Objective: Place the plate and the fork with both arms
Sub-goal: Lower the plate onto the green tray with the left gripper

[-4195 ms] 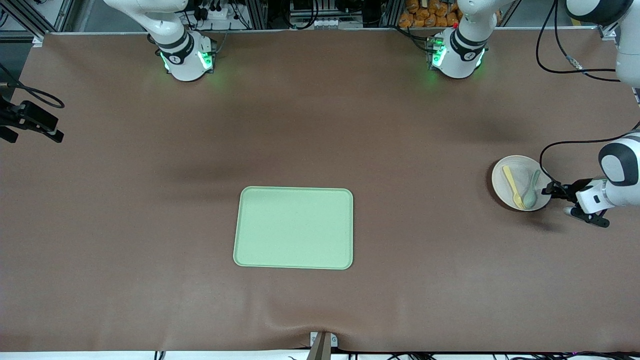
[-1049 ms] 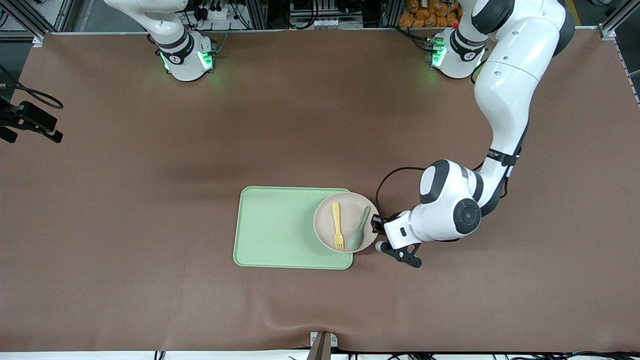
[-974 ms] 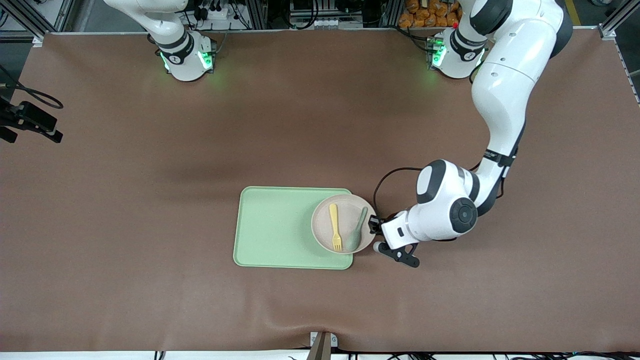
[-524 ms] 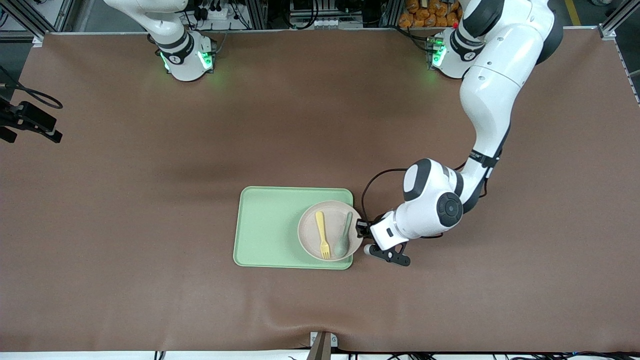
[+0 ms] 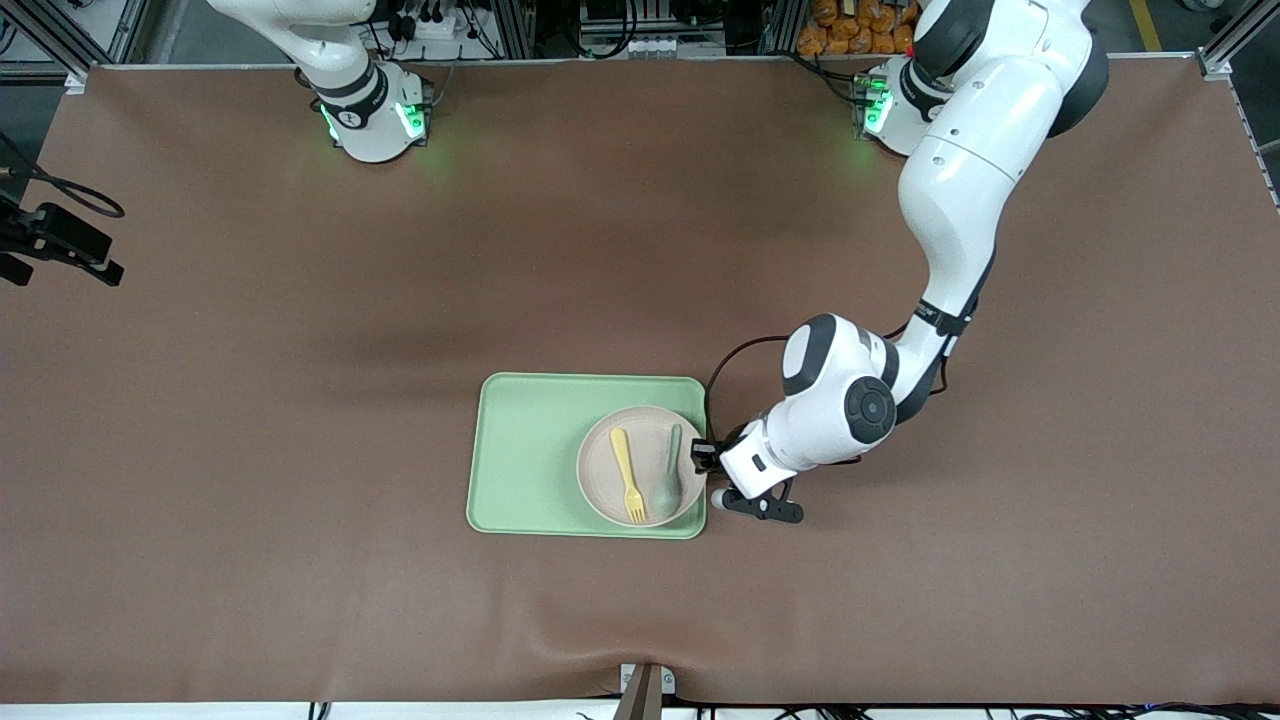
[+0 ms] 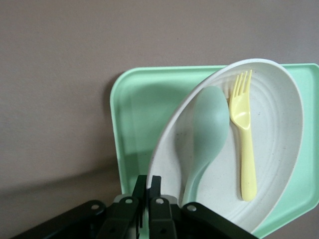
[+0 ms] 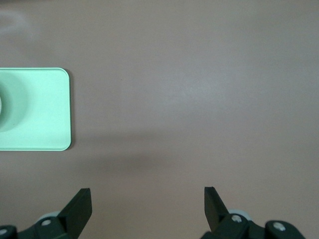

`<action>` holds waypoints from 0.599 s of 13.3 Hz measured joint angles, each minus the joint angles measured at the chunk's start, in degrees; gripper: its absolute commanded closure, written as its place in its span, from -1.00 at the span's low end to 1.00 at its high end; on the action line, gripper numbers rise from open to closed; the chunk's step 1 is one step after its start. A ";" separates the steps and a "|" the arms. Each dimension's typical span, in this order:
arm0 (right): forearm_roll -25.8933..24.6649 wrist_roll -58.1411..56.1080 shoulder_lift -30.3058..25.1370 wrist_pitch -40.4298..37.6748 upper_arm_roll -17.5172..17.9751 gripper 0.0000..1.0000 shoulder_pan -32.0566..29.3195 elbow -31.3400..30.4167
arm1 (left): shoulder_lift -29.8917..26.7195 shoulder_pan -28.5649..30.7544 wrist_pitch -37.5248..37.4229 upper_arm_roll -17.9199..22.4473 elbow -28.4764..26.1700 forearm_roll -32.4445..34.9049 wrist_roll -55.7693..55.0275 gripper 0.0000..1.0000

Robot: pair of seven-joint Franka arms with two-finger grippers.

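The cream plate (image 5: pixel 603 470) is over the light-green tray (image 5: pixel 530 450), at the tray's end toward the left arm. The yellow fork (image 5: pixel 628 475) and a grey-green spoon (image 5: pixel 668 478) lie on it side by side. My left gripper (image 5: pixel 700 458) is shut on the plate's rim at the side toward the left arm. In the left wrist view my left gripper (image 6: pixel 148 181) pinches the rim of the plate (image 6: pixel 279 129), which looks tilted over the tray (image 6: pixel 144 114), with the fork (image 6: pixel 245 144) and the spoon (image 6: pixel 207 124) on it. My right gripper (image 7: pixel 147 209) is open and empty, high over bare table.
The right wrist view shows the tray's empty end (image 7: pixel 35 109) off to one side. The brown mat (image 5: pixel 300 300) covers the whole table. A black piece with a cable (image 5: pixel 60 240) shows at the table's edge at the right arm's end.
My left arm has carried the plate with the fork and spoon from the table's left-arm end to over the tray, and moved it further over the tray in the last second.
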 measured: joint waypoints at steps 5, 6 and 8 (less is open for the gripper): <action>0.00 0.00 0.01 -0.01 0.00 -1.00 -0.47 -0.01 | 1.84 -1.55 2.90 0.08 0.00 0.00 -1.03 1.00; 0.00 0.00 0.01 -0.01 0.00 -1.00 -0.47 -0.01 | 1.99 -1.58 2.97 0.11 0.00 0.00 -1.03 1.00; 0.00 0.00 0.01 -0.01 0.00 -1.00 -0.47 -0.01 | 2.22 -1.58 2.98 0.21 0.00 0.00 -1.04 1.00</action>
